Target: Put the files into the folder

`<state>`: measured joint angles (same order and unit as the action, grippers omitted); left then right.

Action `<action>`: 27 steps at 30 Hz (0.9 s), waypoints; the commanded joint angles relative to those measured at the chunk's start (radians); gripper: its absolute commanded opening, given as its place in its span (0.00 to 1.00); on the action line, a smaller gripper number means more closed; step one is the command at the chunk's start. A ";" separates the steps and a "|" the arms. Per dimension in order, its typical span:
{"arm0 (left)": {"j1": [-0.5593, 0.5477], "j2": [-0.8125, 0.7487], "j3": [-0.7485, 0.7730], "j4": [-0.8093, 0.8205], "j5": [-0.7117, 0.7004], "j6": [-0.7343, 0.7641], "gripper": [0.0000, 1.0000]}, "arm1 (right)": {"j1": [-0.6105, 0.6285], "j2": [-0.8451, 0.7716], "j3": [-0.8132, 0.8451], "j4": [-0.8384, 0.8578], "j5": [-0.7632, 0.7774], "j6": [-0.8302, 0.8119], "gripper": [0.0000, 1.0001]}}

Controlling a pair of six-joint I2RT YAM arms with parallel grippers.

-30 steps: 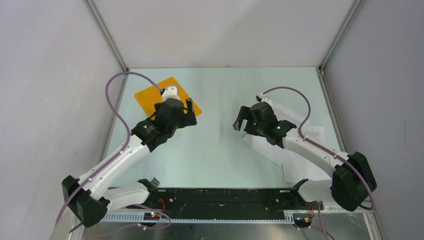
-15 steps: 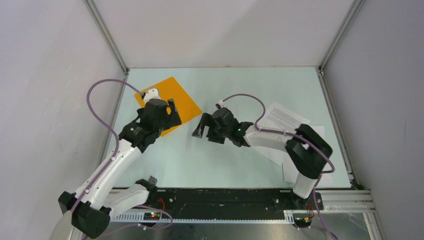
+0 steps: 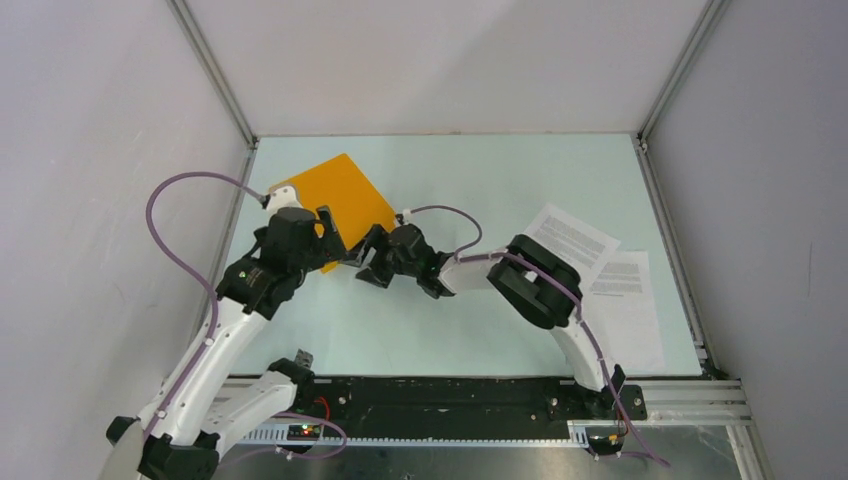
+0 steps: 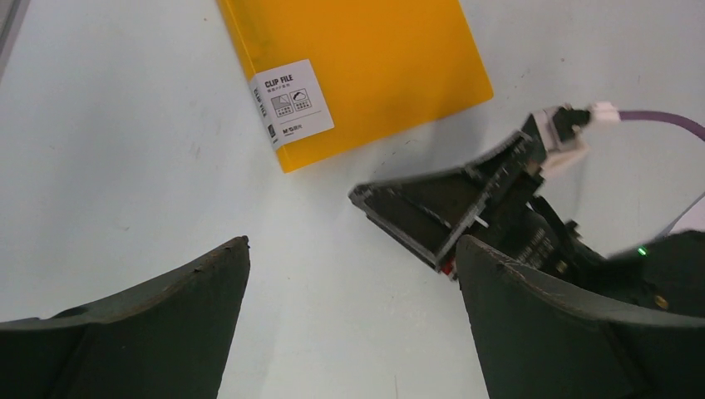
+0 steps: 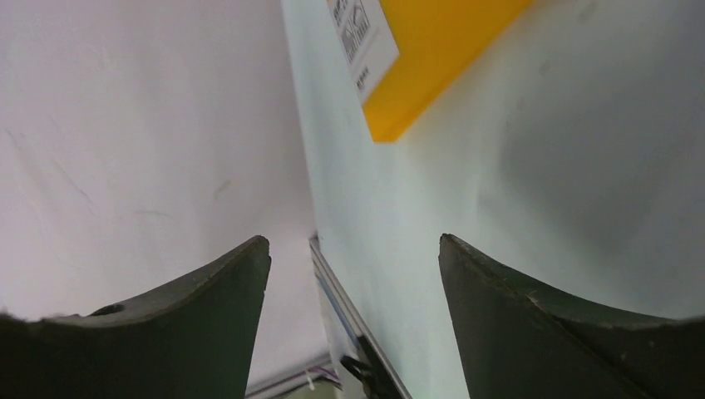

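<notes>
Item one, the folder: a single orange-yellow folder, closed and lying flat on the table in its far left part, turned at an angle, its left corner near the left wall. One white label sits at the corner nearest the arms. Item two, the files: white printed sheets in a loose overlapping pile on the right side of the table, two in view. The lowest sheet reaches near the right table edge. A broad stretch of table surface separates folder and sheets, which are well apart. Two grippers present. The left gripper hangs above the folder's near left edge with fingers spread wide and nothing between them. The right gripper, its arm stretched across from the right, sits low over the table just beside the folder's near corner, not touching it, fingers likewise parted wide and holding nothing. The two grippers are close together at that corner
</notes>
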<state>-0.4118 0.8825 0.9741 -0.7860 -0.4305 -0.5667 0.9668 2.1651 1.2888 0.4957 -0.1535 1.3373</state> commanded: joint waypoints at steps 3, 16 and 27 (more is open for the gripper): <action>0.009 -0.042 0.017 -0.048 -0.002 0.016 0.98 | 0.023 0.170 0.183 0.165 -0.009 0.147 0.72; 0.009 -0.041 0.037 -0.064 -0.003 0.023 0.98 | 0.039 0.300 0.323 0.121 0.053 0.218 0.67; 0.010 -0.030 0.053 -0.068 0.001 0.035 0.98 | 0.035 0.377 0.374 0.158 0.116 0.270 0.66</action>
<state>-0.4114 0.8509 0.9855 -0.8562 -0.4305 -0.5495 1.0061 2.4962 1.6165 0.6189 -0.0834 1.5604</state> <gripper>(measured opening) 0.983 0.663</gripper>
